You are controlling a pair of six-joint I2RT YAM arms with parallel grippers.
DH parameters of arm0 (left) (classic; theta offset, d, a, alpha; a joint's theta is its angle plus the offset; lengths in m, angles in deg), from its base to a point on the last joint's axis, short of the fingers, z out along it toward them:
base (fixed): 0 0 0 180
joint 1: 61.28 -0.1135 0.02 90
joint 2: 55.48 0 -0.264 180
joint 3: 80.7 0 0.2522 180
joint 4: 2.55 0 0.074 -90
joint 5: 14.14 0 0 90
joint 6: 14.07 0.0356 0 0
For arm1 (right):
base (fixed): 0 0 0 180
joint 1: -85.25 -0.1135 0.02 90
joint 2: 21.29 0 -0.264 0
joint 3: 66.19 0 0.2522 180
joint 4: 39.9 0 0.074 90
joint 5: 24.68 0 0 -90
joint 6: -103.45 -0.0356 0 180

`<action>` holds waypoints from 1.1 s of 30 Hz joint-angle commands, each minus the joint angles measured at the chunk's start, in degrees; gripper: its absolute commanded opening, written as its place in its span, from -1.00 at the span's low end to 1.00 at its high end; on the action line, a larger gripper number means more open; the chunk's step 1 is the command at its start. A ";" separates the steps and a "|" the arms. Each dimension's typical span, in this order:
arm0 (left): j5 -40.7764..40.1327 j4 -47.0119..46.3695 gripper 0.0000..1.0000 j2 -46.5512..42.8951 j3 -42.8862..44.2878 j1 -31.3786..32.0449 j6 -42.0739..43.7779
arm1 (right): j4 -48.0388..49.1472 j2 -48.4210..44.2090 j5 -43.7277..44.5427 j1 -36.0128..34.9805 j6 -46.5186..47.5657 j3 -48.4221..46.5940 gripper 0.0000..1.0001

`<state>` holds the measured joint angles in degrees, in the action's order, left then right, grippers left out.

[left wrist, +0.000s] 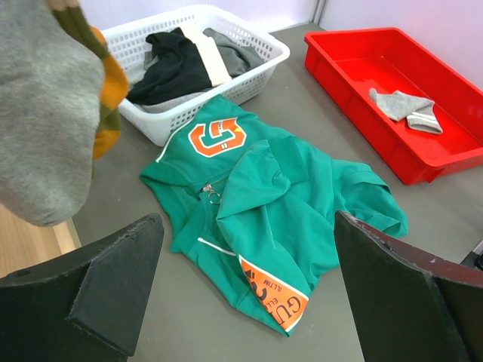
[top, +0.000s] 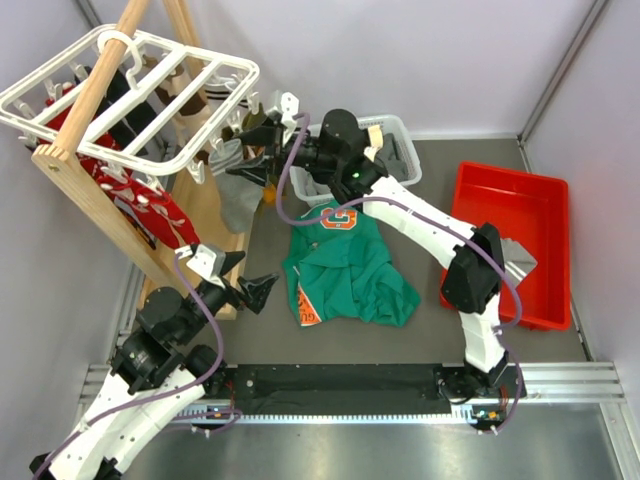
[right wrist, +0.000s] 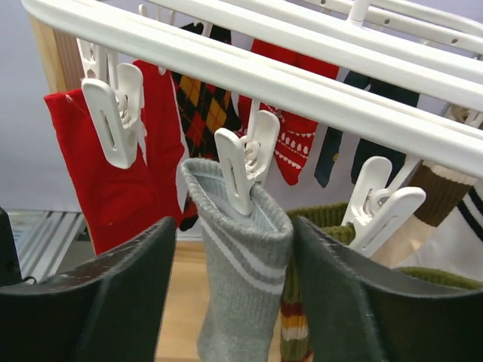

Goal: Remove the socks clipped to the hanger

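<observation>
**A:** R gripper (right wrist: 235, 241)?

**B:** Partly open, straddling grey sock (right wrist: 240, 264) just under its clip (right wrist: 240, 162). Jaws abt touching cuff, no squeeze visible, nothing held yet. Prob. set high so the tug goes straight to the pinch.

**A:** L gripper (left wrist: 249, 226)?

**B:** Wide open, empty, low beside wooden rack (top: 120, 215). Likely kept clear of R's reach.

**A:** Other socks (right wrist: 113, 181)?

**B:** Clipped along hanger (right wrist: 317, 79), dangling over rack. One lying in red bin (left wrist: 355, 53).

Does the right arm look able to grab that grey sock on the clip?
Probably yes: the right gripper stands open on either side of the grey sock, with nothing in the way.
</observation>
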<state>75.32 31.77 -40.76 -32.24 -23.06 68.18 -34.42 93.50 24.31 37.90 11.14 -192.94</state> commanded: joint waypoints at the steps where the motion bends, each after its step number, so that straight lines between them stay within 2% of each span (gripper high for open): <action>1: -0.78 -2.54 0.98 -0.92 -0.16 0.10 0.37 | -2.18 -0.87 0.84 -2.30 4.41 -3.82 0.11; 2: -0.70 -2.45 0.98 -0.83 -0.16 0.10 0.37 | -2.63 -1.05 1.54 -2.39 4.59 -4.17 -0.04; 3: -0.78 -2.36 0.98 -0.75 -0.07 0.10 0.19 | -3.16 -1.14 3.38 -2.74 4.50 -4.86 -0.33; 5: -1.04 -2.36 0.98 -0.75 0.11 0.10 0.10 | -3.51 -1.66 4.45 -3.09 3.10 -5.48 -0.54; 6: -2.18 -2.62 0.97 -0.75 0.11 0.10 0.01 | -3.69 -1.75 4.89 -3.27 2.66 -6.18 -0.71; 7: -2.97 -2.54 0.96 -0.66 0.37 0.10 -0.07 | -3.95 -2.02 4.98 -3.36 -0.65 -6.63 -0.77; 11: -7.10 -2.89 0.96 -0.22 1.69 0.10 -0.34 | -6.49 -3.42 6.29 -4.85 -4.37 -7.42 -0.98; 13: -11.22 -3.07 0.96 0.57 2.47 0.10 -0.86 | -6.94 -4.30 7.96 -5.64 -6.82 -7.33 -1.00; 26: -21.77 -9.39 0.96 7.24 5.47 0.10 2.56 | -9.58 -6.59 14.64 -7.58 -22.47 -8.48 -1.00; 33: -29.60 -12.99 0.94 12.17 7.31 0.10 5.37 | -8.00 -6.59 13.07 -7.75 -26.17 -8.39 -1.00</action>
<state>51.65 24.71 -31.16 -28.00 -23.06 70.65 -45.17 90.46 37.29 30.95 -11.59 -198.19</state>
